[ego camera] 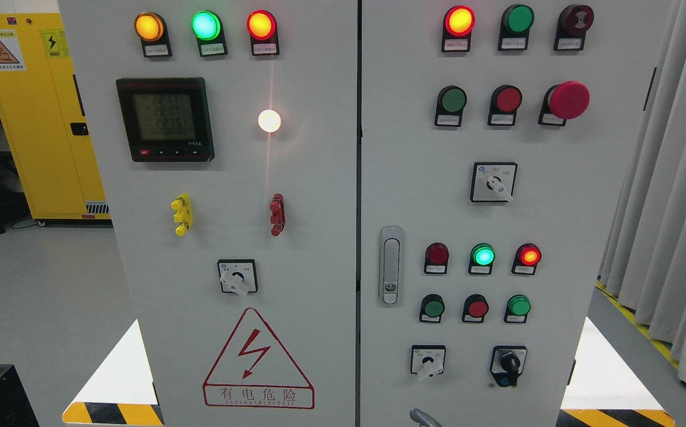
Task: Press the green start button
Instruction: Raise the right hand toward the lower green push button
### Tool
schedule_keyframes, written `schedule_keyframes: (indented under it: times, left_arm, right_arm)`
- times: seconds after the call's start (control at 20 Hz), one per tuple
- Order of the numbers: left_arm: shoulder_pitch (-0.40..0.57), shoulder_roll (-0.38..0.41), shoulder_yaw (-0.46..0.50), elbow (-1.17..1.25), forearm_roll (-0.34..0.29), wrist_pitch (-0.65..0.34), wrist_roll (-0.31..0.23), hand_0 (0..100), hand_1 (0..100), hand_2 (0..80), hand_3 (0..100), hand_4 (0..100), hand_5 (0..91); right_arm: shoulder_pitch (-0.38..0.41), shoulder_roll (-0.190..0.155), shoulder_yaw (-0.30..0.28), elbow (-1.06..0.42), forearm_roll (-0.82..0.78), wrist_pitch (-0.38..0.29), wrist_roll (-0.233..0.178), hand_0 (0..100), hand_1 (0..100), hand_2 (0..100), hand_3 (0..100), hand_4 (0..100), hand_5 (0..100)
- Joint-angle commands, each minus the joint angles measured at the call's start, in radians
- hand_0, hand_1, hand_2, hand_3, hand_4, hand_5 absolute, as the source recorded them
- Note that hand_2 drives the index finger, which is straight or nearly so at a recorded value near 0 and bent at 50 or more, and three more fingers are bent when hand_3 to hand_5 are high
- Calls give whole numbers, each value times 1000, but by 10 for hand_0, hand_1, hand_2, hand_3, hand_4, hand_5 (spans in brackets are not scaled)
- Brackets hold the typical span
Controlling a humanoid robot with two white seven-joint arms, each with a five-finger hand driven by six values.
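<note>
A grey electrical cabinet fills the head view. Its right door (556, 207) carries several green push buttons: one in the upper row (454, 101), and two in the lower row, at the left (434, 308) and at the right (519, 306). Red buttons (507, 99) (476, 308) sit beside them. A green lamp (483, 255) glows above the lower row. Only a small grey tip of my right hand (424, 418) shows at the bottom edge, well below the buttons and touching nothing. My left hand is out of view.
A red mushroom stop button (568, 99) sticks out at upper right. Rotary switches (494, 182) (428, 360), a key switch (509, 363) and a door latch (391, 265) are on the right door. The left door has a meter (165, 118). Curtains (669, 178) hang right; a yellow cabinet (40, 118) stands left.
</note>
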Motion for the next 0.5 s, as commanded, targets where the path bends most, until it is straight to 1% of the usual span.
schedule_keyframes:
  times: [0.0, 0.05, 0.1, 0.25, 0.45]
  left_arm:
    - [0, 0, 0, 0, -1, 0, -1, 120, 556, 0, 0, 0, 0]
    - [0, 0, 0, 0, 0, 0, -1, 120, 556, 0, 0, 0, 0]
    - [0, 0, 0, 0, 0, 0, -1, 120, 556, 0, 0, 0, 0]
    - [0, 0, 0, 0, 0, 0, -1, 120, 556, 0, 0, 0, 0]
    - [0, -1, -1, 0, 0, 0, -1, 120, 556, 0, 0, 0, 0]
  right_arm:
    - [-83, -37, -187, 6, 176, 33, -12, 477, 853, 0, 896, 953, 1000]
    - [-100, -51, -187, 5, 196, 42, -12, 501, 862, 0, 909, 962, 1000]
    - [-116, -56, -187, 5, 221, 53, -9, 516, 868, 0, 930, 968, 1000]
    - [-134, -56, -187, 1, 299, 73, -6, 540, 883, 0, 947, 975, 1000]
    - [-157, -54, -176, 0, 359, 74, -3, 584, 901, 0, 968, 993, 1000]
